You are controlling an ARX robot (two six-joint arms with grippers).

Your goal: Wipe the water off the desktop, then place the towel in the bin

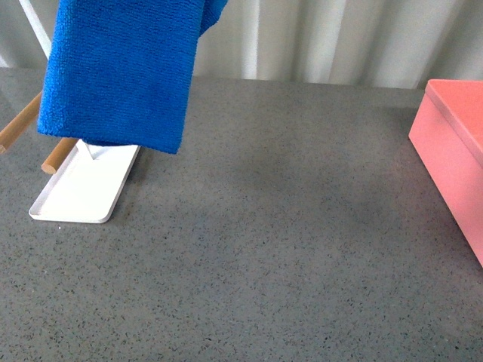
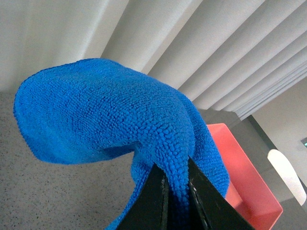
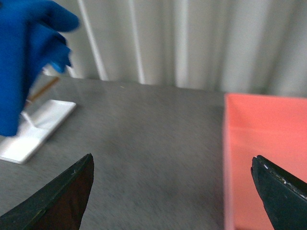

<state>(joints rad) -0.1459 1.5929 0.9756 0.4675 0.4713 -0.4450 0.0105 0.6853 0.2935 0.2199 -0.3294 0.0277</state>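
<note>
The large bright blue fuzzy microfibre towel (image 1: 121,75) hangs in the air at the far left above the dark grey speckled stone-like desktop (image 1: 287,226). Its top is cut off from the front. It hides the far end of a flat white tray (image 1: 79,192) and most of two wooden rods (image 1: 19,124). The left gripper (image 2: 176,177) is clenched on a fold of the cloth, and only its black tips show. The salmon-pink rectangular plastic bin (image 1: 453,151) sits at the right, partly out of frame. The right gripper (image 3: 170,191) appears sharp, with its jaws spread wide and holding nothing.
</note>
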